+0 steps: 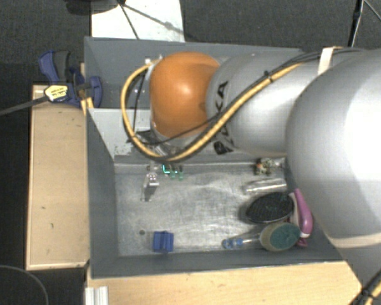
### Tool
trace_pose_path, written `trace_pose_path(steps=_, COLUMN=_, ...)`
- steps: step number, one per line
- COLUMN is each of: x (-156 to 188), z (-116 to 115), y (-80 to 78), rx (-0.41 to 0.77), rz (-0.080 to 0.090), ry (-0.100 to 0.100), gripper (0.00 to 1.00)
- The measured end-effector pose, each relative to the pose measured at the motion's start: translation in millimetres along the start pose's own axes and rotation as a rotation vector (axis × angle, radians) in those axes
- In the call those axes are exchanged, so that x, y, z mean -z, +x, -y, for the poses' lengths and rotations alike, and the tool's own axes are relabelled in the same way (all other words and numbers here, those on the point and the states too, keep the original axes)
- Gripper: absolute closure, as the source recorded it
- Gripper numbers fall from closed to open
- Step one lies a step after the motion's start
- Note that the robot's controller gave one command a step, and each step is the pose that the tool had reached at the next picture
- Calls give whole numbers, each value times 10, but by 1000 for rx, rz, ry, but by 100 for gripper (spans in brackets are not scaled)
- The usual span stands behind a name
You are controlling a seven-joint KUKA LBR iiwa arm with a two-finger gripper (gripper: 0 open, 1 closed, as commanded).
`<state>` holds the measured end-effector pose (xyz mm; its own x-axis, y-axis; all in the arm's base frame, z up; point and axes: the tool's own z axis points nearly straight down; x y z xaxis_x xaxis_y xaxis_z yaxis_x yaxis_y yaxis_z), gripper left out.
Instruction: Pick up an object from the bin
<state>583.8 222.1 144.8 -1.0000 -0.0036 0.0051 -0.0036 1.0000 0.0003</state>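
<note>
Camera view, from above and somewhat to one side.

Bin (pixel 101 189): grey metal, sloped walls, scuffed flat floor.

Arm (pixel 317 126): silver, reaching in from the right, covering the far right part of the bin. Orange cover (pixel 181 94) at the wrist, rounded, with yellow and black cables (pixel 130 116) looped round it.

Gripper (pixel 151 186): hanging below the orange cover, low over bare floor in the far left part of the bin, close to the back wall. Small green light (pixel 172 169) just beside it. Claw state: cannot tell whether spread or pressed together.

Blue block (pixel 163 241): small, squarish, lying alone on the floor by the near wall, left of middle. Nearest item to the gripper, but apart from it.

Heap at the right end of the floor, partly under the arm:
- clear tube (pixel 265 185), lying on its side;
- black oval brush (pixel 268 207), just in front of the tube;
- pink handle (pixel 303 216), against the right side of the black oval brush;
- round teal brush (pixel 281 236), by the near wall, its blue stem pointing left.

Small brown item (pixel 262 166): by the back wall, beyond the tube, too small to identify.
</note>
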Motion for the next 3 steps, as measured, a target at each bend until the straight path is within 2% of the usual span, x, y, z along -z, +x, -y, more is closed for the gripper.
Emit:
trace_pose_path(steps=1, x=-9, z=374, y=779, rx=59, rz=0, ry=3, gripper=0)
trace_pose_path(steps=2, x=-679, z=-108, y=1026, rx=296, rz=21, ry=-3, gripper=0)
trace_pose_path(steps=3, x=-698, z=468, y=783, rx=616, rz=10, ry=2, gripper=0)
